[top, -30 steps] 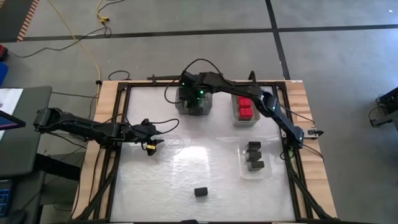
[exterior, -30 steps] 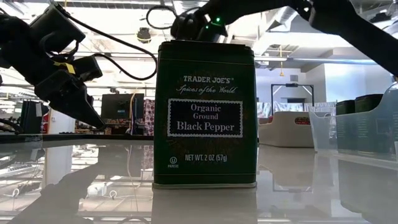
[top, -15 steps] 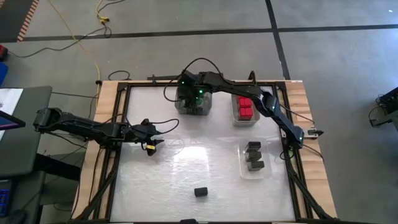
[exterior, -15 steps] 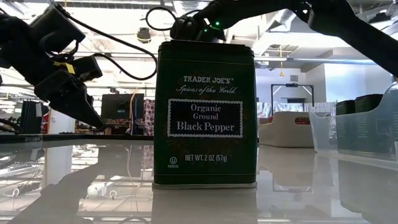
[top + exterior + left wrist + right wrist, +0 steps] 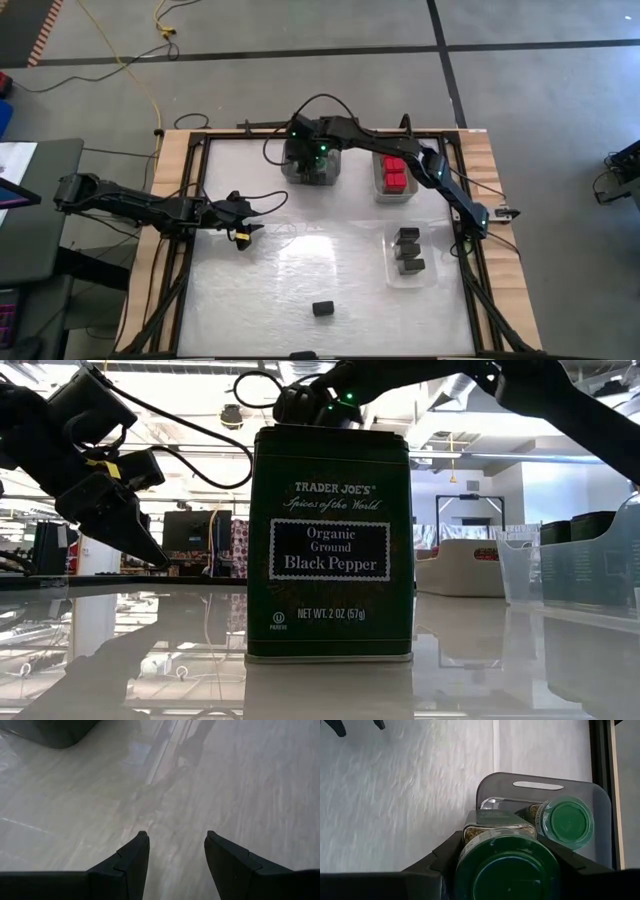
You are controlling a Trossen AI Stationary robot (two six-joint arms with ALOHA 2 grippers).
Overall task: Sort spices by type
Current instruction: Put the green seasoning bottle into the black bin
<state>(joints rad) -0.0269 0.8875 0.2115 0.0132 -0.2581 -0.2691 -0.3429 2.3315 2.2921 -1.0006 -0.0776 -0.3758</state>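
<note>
Right wrist view: right gripper (image 5: 502,852) clamps a green-lidded jar (image 5: 507,870) above the grey tray (image 5: 600,815), upper centre; lower it straight, clear of neighbouring jar (image 5: 566,822). Left gripper (image 5: 175,852) half-open, empty

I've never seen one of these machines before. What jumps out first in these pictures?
The black pepper tin fills the low view, standing alone near the table's front edge. At the back, the right gripper holds a green-lidded jar over a grey tray that already holds others. The left gripper hangs open and empty above bare table at the left.
</note>
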